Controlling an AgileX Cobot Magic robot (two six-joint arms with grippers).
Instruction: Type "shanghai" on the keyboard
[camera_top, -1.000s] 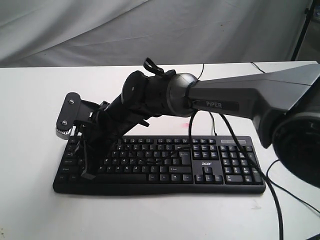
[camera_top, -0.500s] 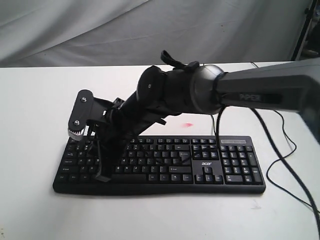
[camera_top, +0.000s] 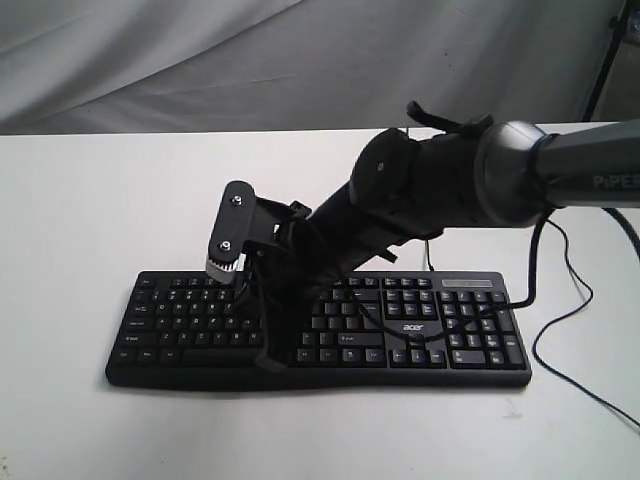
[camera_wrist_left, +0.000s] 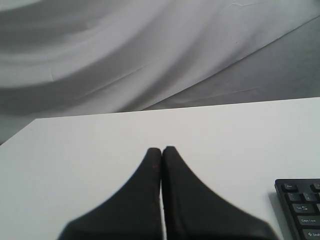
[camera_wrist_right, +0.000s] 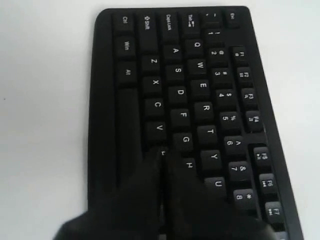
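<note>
**A:** A white table (camera_top: 80, 200) fills the exterior view. What lies nearest the camera?

**B:** The Acer keyboard (camera_top: 450, 340), flat across the lower centre. Its long axis runs left to right, with the space-bar row nearest and the number pad at right. It looks rigid yet light enough to slide, so the keys want short straight presses, not a grasp.

**A:** And the arms?

**B:** The right gripper (camera_top: 268, 362), clenched and empty, hangs over the centre-left keys; contact cannot be told. The left gripper (camera_wrist_left: 161, 150) is likewise clenched on nothing. Grey cloth (camera_top: 200, 60) hangs behind.
</note>
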